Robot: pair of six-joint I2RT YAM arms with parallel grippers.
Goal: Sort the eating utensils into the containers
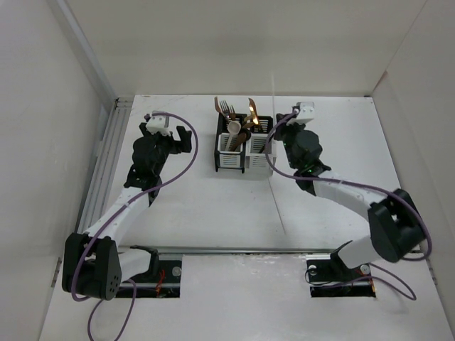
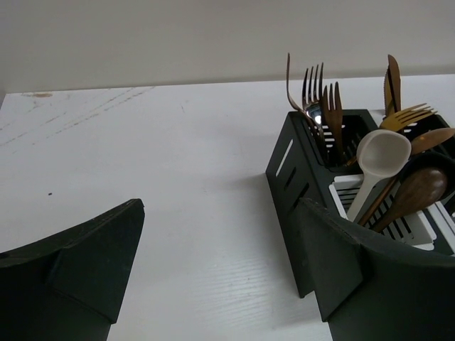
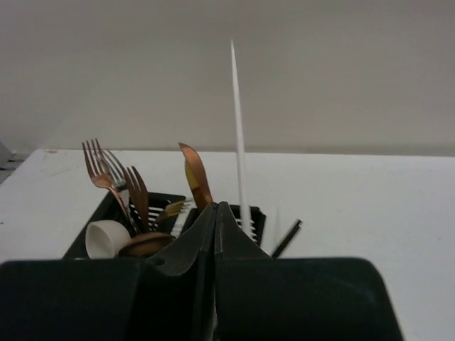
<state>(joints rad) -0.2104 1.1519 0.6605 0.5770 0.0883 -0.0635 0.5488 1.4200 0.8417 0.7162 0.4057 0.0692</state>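
Right fingers (image 3: 202,245) clenched by white chopstick (image 3: 238,128); hold cannot be told. Left fingers (image 2: 92,263) spread, empty.

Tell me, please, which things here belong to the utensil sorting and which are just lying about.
Job: containers, forks, cream spoon, wooden spoon, white chopstick, black chopstick.
Not the job: purple cables, metal rail.
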